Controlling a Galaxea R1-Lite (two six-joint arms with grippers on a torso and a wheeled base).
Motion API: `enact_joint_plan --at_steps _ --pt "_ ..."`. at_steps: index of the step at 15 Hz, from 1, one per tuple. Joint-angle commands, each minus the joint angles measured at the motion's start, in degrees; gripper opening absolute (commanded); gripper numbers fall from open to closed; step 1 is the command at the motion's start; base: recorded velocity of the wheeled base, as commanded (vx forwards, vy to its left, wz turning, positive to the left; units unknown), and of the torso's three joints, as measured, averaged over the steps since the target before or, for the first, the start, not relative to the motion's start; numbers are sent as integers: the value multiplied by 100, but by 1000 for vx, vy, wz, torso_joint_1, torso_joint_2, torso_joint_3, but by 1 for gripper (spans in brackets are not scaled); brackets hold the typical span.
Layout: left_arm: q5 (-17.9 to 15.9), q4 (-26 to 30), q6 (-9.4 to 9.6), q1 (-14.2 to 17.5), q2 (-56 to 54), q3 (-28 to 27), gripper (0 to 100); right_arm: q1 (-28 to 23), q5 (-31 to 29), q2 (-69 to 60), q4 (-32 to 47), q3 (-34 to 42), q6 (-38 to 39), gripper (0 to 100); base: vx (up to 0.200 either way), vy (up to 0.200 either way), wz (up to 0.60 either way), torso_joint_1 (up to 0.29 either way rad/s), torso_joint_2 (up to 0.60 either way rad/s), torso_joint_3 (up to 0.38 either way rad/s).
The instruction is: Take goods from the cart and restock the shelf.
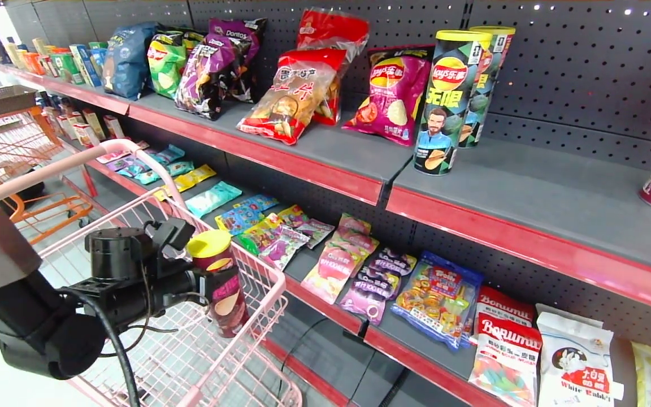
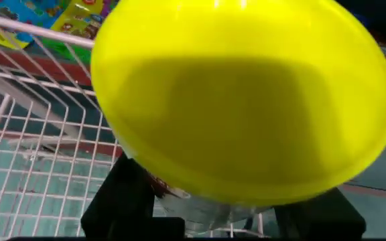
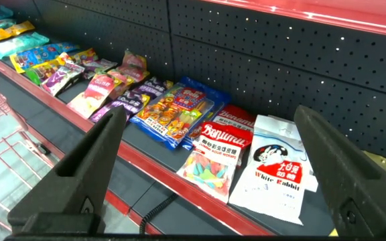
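Near cart [image 1: 272, 280] rim, can [image 1: 229, 311] in left claw [image 1: 219, 282]

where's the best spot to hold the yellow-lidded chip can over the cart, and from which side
Round its maroon body below the lid, coming in from the side, the way the left gripper holds it. The chip can stands upright and is a plain cylinder, so opposite walls give the fingers an even hold. The yellow lid is probably a cap that could pop off.
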Motion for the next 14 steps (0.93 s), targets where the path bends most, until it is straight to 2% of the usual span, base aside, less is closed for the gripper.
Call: enact_joint_plan --at_steps 1,2,3,4,5,7,8,10,11,12,14 --pt "-52 1852 -29 477 -2179 -378 0 4 1 -1 -2 0 2 100 0 0 0 0 0 0" --pt "-52 2775 -152 538 -2935 -651 0 4 1 -1 -2 0 -7 100 0 0 0 0 0 0" --pt "-61 3672 -398 530 -3744 -950 0 4 9 -1 -2 0 -7 100 0 0 0 0 0 0" --pt "-79 4639 -495 521 -4561 -1231 0 4 1 -1 -2 0 2 100 0 0 0 0 0 0" --pt "-105 5394 -495 521 -5247 -1380 0 4 1 -1 -2 0 11 100 0 0 0 0 0 0" --pt "-96 6238 -468 521 -6512 -1407 0 4 1 -1 -2 0 -7 100 0 0 0 0 0 0" --pt "-70 6317 -460 530 -6925 -1407 0 4 1 -1 -2 0 -7 100 0 0 0 0 0 0" --pt "203 6335 -442 618 -7356 -1372 0 4 1 -1 -2 0 -7 100 0 0 0 0 0 0" --pt "756 6335 -301 688 -7514 -1328 0 4 1 -1 -2 0 -7 100 0 0 0 76 -246 -154" --pt "1064 6326 -301 688 -7602 -1275 0 4 1 -1 -2 0 -7 100 0 0 0 124 -378 -237" --pt "1143 6335 -275 679 -7918 -1073 0 4 1 -1 -2 0 -7 100 0 0 0 168 -486 -308"
